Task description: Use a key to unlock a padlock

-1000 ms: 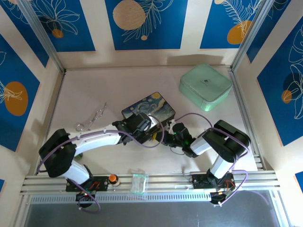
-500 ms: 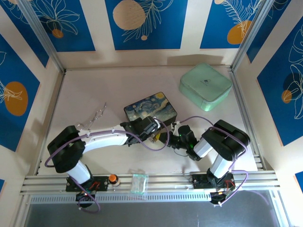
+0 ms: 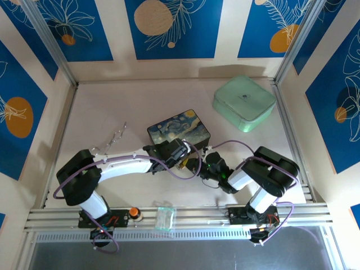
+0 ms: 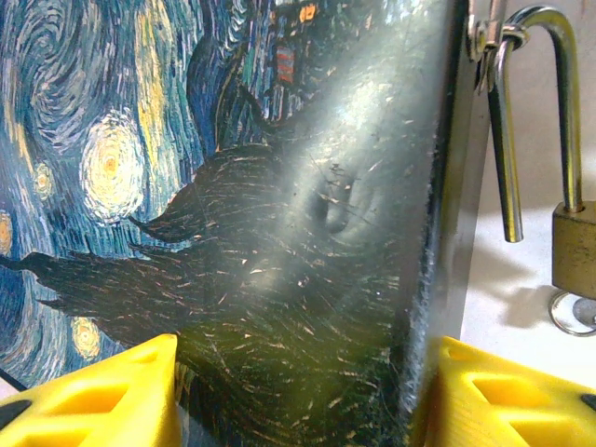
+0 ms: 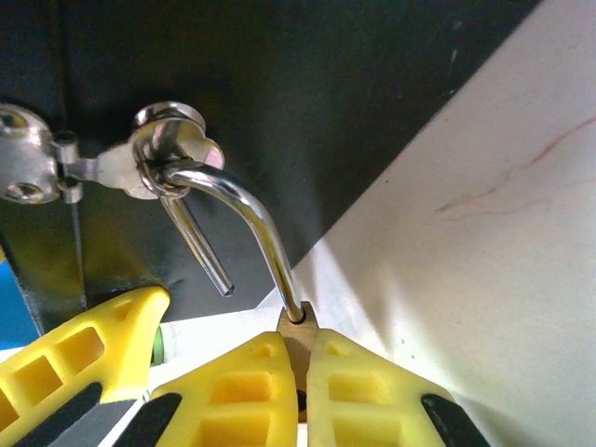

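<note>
At the lower middle of the right wrist view, the tiny brass-gold padlock with a silver U-shaped shackle (image 5: 265, 237) hangs from the silver clasp ring (image 5: 168, 126) of the dark starry-night painted box (image 4: 279, 186). The shackle's short leg is out of the body, so I judge it already unlocked. The long axis runs up and left from the right gripper (image 5: 298, 352), which is clamped on the brass body. The left gripper (image 4: 298, 391) seems to hold the box.

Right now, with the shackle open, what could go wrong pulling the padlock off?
The shackle is hooked through the clasp ring; a straight pull could snag and drag the box, though the left gripper straddles it. The right gripper pinches the padlock by its small body, so it may slip.
</note>
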Available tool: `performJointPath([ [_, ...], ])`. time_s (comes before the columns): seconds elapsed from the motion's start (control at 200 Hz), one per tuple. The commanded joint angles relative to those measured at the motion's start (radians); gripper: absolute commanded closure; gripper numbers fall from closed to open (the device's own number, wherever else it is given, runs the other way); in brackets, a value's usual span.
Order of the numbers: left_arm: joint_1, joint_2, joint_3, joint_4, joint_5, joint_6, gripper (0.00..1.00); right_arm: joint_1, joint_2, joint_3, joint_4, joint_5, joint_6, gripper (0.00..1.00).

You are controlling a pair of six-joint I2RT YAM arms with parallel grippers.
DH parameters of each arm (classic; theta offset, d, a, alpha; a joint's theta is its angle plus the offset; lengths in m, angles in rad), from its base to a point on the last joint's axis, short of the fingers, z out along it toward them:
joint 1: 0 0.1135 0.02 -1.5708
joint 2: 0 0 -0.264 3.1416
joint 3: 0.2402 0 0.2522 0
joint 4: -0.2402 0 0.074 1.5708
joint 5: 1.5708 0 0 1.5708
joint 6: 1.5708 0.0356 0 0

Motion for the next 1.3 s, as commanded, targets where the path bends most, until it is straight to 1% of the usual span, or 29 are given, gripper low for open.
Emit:
performJointPath([
  [0.0, 0.01, 0.064, -0.023, -0.072, 0.05, -0.045, 0.55, 0.004, 0.05, -0.051, 0.106, 0.0, 0.021, 0.94],
  [0.11, 0.01, 0.071, -0.025, -0.078, 0.068, -0.05, 0.55, -0.007, 0.161, -0.064, 0.247, -0.007, 0.104, 0.95],
  [0.14, 0.01, 0.072, -0.026, -0.081, 0.075, -0.053, 0.57, -0.007, 0.207, -0.059, 0.301, -0.012, 0.134, 0.95],
  [0.155, 0.01, 0.073, -0.027, -0.081, 0.079, -0.054, 0.6, -0.007, 0.231, -0.056, 0.33, -0.014, 0.15, 0.95],
  [0.175, 0.01, 0.07, -0.028, -0.084, 0.081, -0.056, 0.62, -0.007, 0.265, -0.052, 0.37, -0.017, 0.173, 0.95],
  [0.21, 0.008, 0.067, -0.029, -0.086, 0.084, -0.06, 0.63, -0.006, 0.301, -0.031, 0.374, -0.024, 0.222, 0.95],
  [0.25, 0.008, 0.064, -0.032, -0.089, 0.089, -0.061, 0.63, 0.007, 0.315, -0.017, 0.373, -0.01, 0.235, 0.96],
  [0.32, 0.008, 0.053, -0.04, -0.094, 0.088, -0.063, 0.63, 0.033, 0.298, -0.013, 0.373, 0.044, 0.222, 0.95],
  [0.37, 0.008, 0.048, -0.046, -0.094, 0.091, -0.062, 0.63, 0.029, 0.288, -0.011, 0.371, 0.051, 0.224, 0.96],
  [0.47, 0.007, 0.046, -0.048, -0.097, 0.099, -0.056, 0.63, 0.002, 0.315, 0.004, 0.372, 0.037, 0.292, 0.96],
  [0.585, 0.007, 0.055, -0.038, -0.11, 0.098, -0.056, 0.63, 0.012, 0.307, 0.015, 0.373, 0.08, 0.318, 0.96],
  [0.73, 0.006, 0.059, -0.022, -0.147, 0.118, -0.057, 0.64, 0.001, 0.28, -0.005, 0.374, 0.135, 0.424, 0.98],
  [0.84, 0.002, 0.061, -0.015, -0.164, 0.133, -0.054, 0.64, -0.016, 0.26, 0.005, 0.373, 0.132, 0.413, 0.98],
  [0.94, -0.002, 0.069, -0.011, -0.183, 0.123, -0.052, 0.65, -0.029, 0.237, -0.006, 0.372, 0.149, 0.41, 0.98],
  [1.186, -0.004, 0.082, -0.015, -0.195, 0.105, -0.047, 0.65, -0.064, 0.173, -0.012, 0.372, 0.123, 0.402, 0.98],
  [1.296, -0.008, 0.085, -0.007, -0.195, 0.106, -0.045, 0.65, -0.063, 0.151, -0.001, 0.372, 0.118, 0.416, 0.98],
])
